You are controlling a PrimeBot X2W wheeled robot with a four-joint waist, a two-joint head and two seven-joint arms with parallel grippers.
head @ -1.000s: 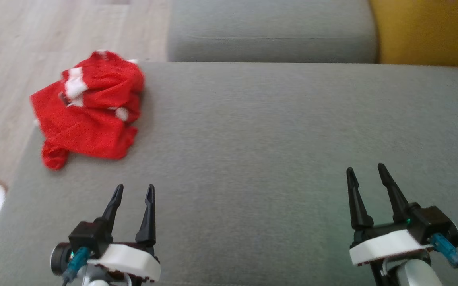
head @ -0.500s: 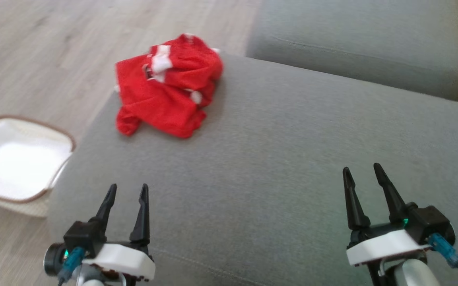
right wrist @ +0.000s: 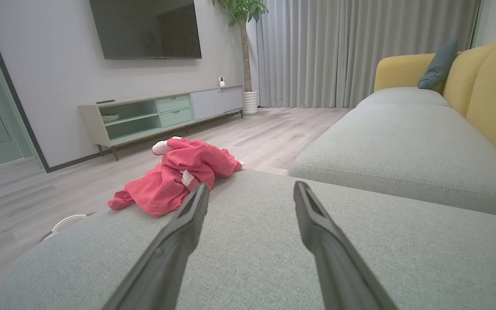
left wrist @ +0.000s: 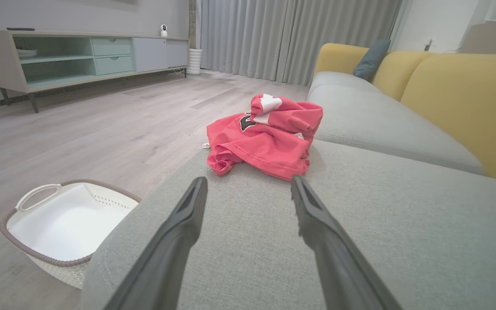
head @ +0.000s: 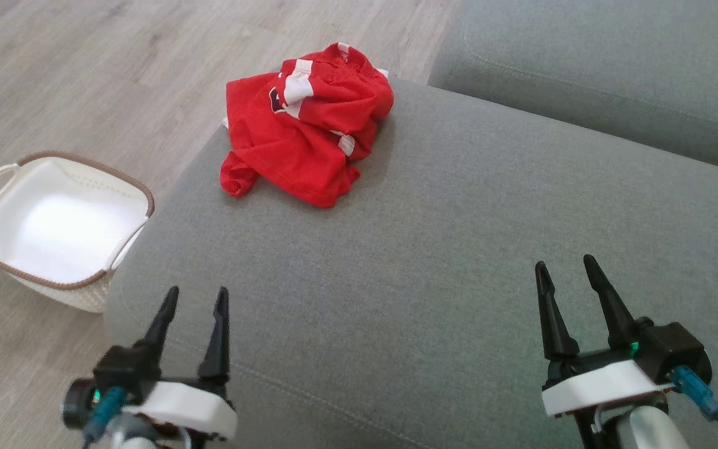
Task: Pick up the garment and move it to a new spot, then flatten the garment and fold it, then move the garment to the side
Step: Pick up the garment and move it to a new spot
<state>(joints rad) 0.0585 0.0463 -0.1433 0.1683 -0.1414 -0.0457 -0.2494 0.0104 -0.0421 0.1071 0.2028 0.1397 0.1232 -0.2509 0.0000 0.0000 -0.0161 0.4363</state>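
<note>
The garment [head: 306, 125], a red top with white trim, lies crumpled at the far left corner of the grey sofa seat [head: 434, 249], with one edge close to the seat's rim. A white basket [head: 53, 231] stands on the floor beside that end of the sofa. The left gripper [head: 197, 292] and right gripper [head: 564, 262] hover over the near part of the seat, well apart from the garment. Their fingers [left wrist: 179, 241] are spread wide and hold nothing, which reads as a ready stance for the first pickup, not yet begun. Against the earlier head views, the whole picture has swung, so the camera has turned. The basket now shows in full, and the garment lies as before.
</note>
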